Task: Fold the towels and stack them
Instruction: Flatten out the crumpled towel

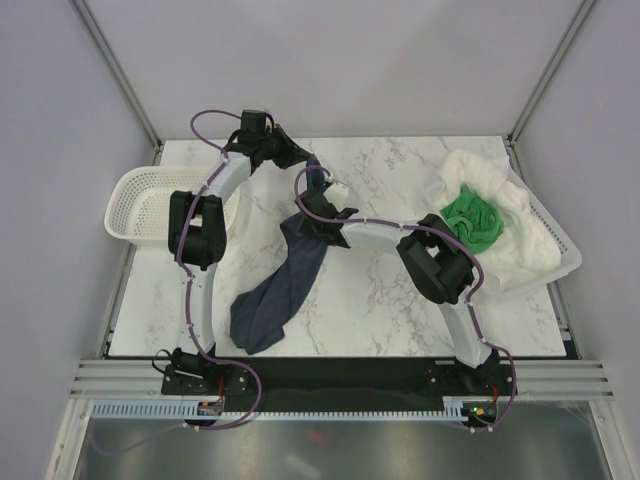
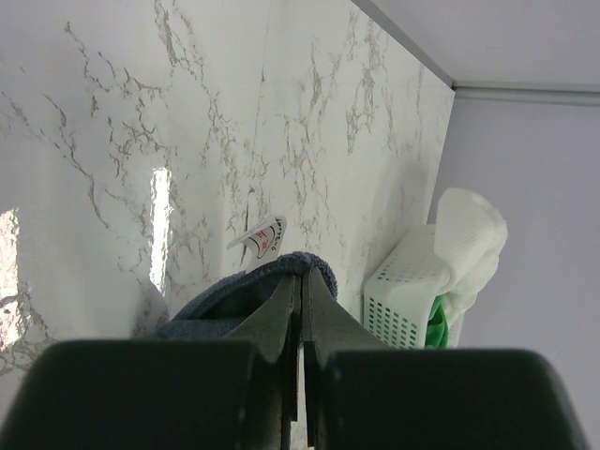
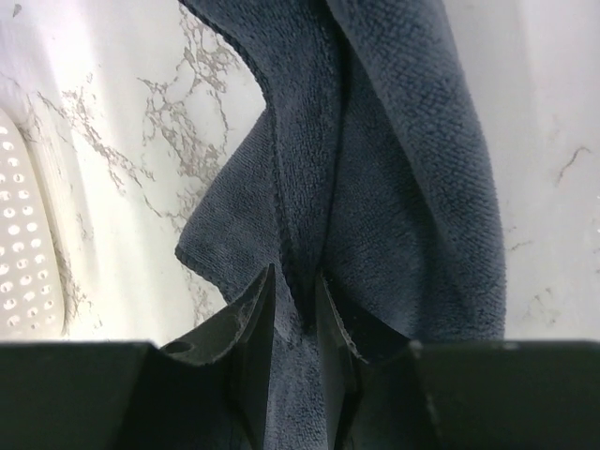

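**Overhead and wrist views.** The marble tabletop [image 1: 380, 290] is carrying everything we are working with. The white towel [image 1: 505, 255], our largest cloth, is lying heaped in the right-side basket [image 1: 562, 258] and spilling over its rim; we are judging that it is waiting its turn. The left-side basket [image 1: 135, 205] is sitting at the opposite edge.

The navy towel [image 1: 280, 300] is running from the far middle of the tabletop, where we are lifting it, down toward the near edge, where its lower end is lying rumpled on the marble. The green towel [image 1: 473, 218] is resting bunched on top of the white one, inside the same basket.

Our left hand [image 2: 302, 281] is clenching the navy towel's upper edge, just beside its small sewn tag [image 2: 265, 234]. Our right hand [image 3: 295, 291], a little lower on the cloth, is closing its jaws around a lengthwise fold.

We are reading this coming two-point hold as a way of letting the cloth hang and open out, so that we can spread it flat before folding. No towel is folded or stacked yet.
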You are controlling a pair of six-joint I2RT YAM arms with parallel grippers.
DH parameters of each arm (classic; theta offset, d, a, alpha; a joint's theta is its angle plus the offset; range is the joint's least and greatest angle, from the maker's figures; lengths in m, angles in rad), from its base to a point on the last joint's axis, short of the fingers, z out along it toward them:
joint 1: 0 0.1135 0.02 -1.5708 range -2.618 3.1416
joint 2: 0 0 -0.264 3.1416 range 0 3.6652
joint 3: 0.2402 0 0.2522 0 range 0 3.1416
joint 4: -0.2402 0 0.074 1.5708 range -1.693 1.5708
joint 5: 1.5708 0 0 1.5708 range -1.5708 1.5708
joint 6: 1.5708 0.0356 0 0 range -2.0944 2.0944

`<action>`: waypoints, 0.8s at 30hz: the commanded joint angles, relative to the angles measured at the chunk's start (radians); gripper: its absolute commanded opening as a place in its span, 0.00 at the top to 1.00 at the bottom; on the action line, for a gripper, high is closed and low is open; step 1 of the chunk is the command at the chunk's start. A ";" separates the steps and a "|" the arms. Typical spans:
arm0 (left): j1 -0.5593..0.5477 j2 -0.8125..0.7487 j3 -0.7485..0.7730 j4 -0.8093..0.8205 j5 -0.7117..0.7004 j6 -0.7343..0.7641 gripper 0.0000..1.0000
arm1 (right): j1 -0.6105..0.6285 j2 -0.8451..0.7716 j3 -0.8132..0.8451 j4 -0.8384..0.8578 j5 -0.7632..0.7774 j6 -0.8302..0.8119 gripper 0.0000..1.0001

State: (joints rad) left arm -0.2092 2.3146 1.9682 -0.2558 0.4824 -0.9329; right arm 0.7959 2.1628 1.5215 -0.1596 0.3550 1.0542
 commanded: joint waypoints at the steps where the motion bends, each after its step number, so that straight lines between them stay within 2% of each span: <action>1: 0.001 0.017 0.009 0.035 0.015 0.020 0.98 | 0.006 0.028 0.051 -0.014 0.024 0.010 0.69; 5: 0.001 0.017 0.006 0.035 0.013 0.020 0.98 | 0.005 0.031 0.046 0.017 0.012 0.004 0.72; 8: -0.001 0.017 0.004 0.036 0.015 0.020 0.98 | 0.000 0.029 0.042 0.032 -0.005 0.003 0.85; 10: -0.001 0.012 -0.005 0.035 0.013 0.022 0.98 | -0.001 0.017 0.023 0.046 -0.011 -0.002 0.98; 11: -0.001 0.002 -0.008 0.035 0.015 0.023 0.98 | -0.003 -0.007 0.011 0.055 -0.014 -0.009 1.00; 13: 0.001 -0.021 -0.034 0.035 0.013 0.029 0.98 | -0.011 -0.047 -0.027 0.069 -0.042 -0.072 1.00; 17: 0.002 -0.156 -0.089 0.020 0.005 0.074 0.98 | -0.041 -0.307 -0.127 0.034 -0.105 -0.271 1.00; 21: -0.007 -0.413 -0.182 0.007 -0.001 0.104 0.98 | -0.086 -0.548 -0.132 -0.180 -0.168 -0.495 1.00; 22: -0.012 -0.457 -0.199 0.001 -0.001 0.105 0.98 | -0.095 -0.549 -0.132 -0.213 -0.186 -0.526 1.00; 24: -0.016 -0.546 -0.248 -0.014 -0.004 0.115 0.98 | -0.113 -0.650 -0.117 -0.324 -0.203 -0.581 1.00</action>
State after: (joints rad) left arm -0.2131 2.0068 1.7390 -0.3050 0.4728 -0.8803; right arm 0.7013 1.6447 1.3678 -0.3126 0.2001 0.6514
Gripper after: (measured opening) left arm 0.023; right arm 0.010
